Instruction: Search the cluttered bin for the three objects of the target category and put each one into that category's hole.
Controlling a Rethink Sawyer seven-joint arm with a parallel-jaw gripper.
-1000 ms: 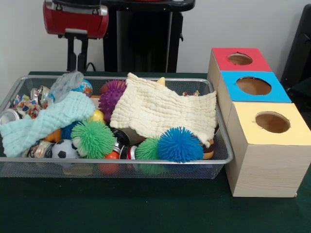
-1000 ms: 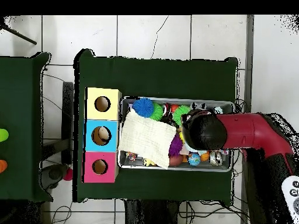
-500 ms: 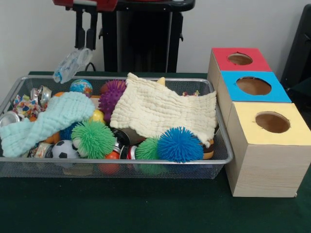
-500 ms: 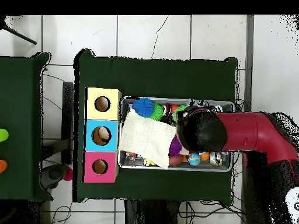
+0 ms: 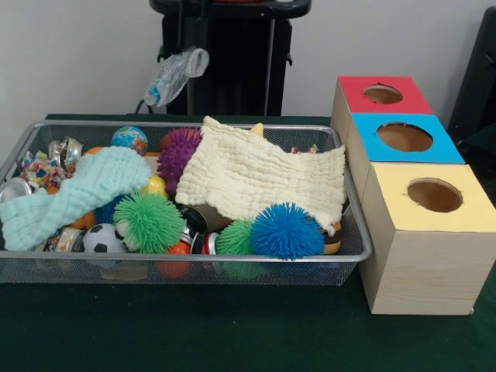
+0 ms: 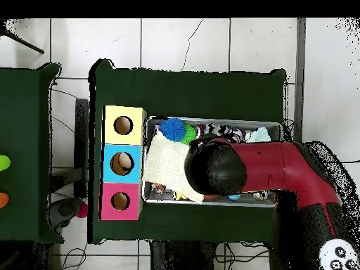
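Note:
A crushed clear plastic bottle hangs in the air above the back of the wire bin. My gripper is shut on its upper end, with only its thin fingertips showing against the black pedestal. In the overhead view the red arm and its black head cover the middle of the bin, hiding gripper and bottle. Three boxes with round holes stand beside the bin: red, blue and yellow.
The bin holds a cream cloth, a mint cloth, blue, green and purple spiky balls, a globe ball, a soccer ball and crushed cans.
The gripper has risen out of the bin with the plastic bottle and carried it toward the boxes. In the overhead view the arm's head has moved left over the cream cloth.

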